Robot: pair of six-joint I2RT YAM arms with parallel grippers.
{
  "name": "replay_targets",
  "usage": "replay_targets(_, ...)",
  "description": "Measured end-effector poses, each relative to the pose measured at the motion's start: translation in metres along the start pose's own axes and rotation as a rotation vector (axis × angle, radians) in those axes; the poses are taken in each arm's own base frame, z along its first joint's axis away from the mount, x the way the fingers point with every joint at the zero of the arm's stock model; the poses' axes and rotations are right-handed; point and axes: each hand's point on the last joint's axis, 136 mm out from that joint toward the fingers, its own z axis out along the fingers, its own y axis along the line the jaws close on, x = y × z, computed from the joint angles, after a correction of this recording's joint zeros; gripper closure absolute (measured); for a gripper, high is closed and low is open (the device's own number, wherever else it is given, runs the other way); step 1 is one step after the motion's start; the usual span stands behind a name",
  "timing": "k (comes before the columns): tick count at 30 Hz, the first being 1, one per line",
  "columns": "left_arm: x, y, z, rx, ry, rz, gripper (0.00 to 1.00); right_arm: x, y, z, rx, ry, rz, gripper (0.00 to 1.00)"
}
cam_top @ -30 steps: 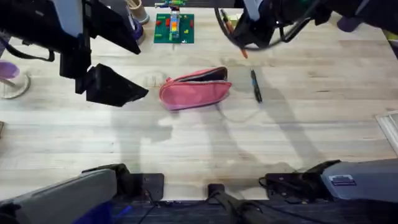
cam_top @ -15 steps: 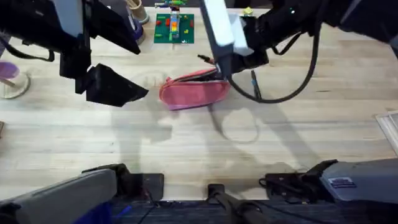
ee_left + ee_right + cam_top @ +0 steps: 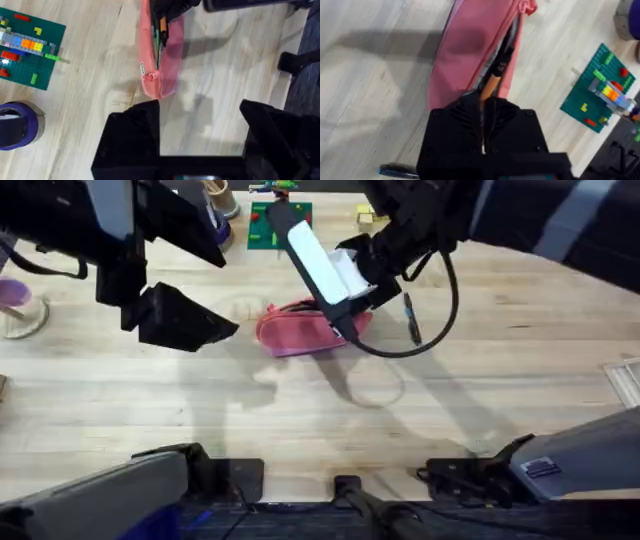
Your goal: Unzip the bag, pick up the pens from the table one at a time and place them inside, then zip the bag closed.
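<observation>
Pink-red fabric forms the bag [image 3: 300, 330], which lies on the pale plank worktop [image 3: 300, 420] near its middle, its long zipper parted so that the dark interior shows in both wrist views. The right gripper [image 3: 482, 107] has reached across from the upper right and stands over the bag's right end; its black fingers [image 3: 465, 120] are pressed together on the orange pen [image 3: 490, 86], whose dark fore-end already lies within the zipper opening. In the left wrist view the same pen [image 3: 163, 26] shows as an orange sliver inside the open slot. The black pen [image 3: 411, 318] lies on the worktop just right of the bag, apart from it. The left gripper [image 3: 190, 320] hovers to the left of the bag, close to its pull end; its fingers [image 3: 132, 135] are spread wide with nothing between them. A green building-brick baseplate [image 3: 280, 225] carrying coloured bricks sits at the far edge of the worktop behind the bag, and a purple cup [image 3: 17, 125] stands beside it.
</observation>
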Motion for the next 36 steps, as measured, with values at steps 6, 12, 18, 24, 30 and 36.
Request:
replay_targets(6,0.000,0.000,0.000,0.000,0.000,0.000,0.006,0.003,0.002,0.010,-0.021,-0.003,-0.013,0.970)
replay_targets(12,0.000,0.000,0.000,0.000,0.000,0.000,0.006,0.007,0.003,0.025,-0.043,-0.005,-0.010,0.970)
replay_targets(18,0.000,0.000,0.000,0.000,0.000,0.000,0.006,0.014,0.003,0.050,-0.070,-0.014,0.011,0.970)
replay_targets(24,0.000,0.000,0.000,0.000,0.000,0.000,0.006,0.014,-0.007,0.052,-0.031,-0.019,0.071,0.970)
replay_targets(30,0.000,0.000,0.000,0.000,0.000,0.000,0.007,0.012,-0.008,0.053,-0.030,-0.019,0.128,0.420)
replay_targets(36,0.000,0.000,0.000,0.000,0.000,0.000,0.006,0.012,-0.007,0.053,-0.035,-0.017,0.223,0.006)
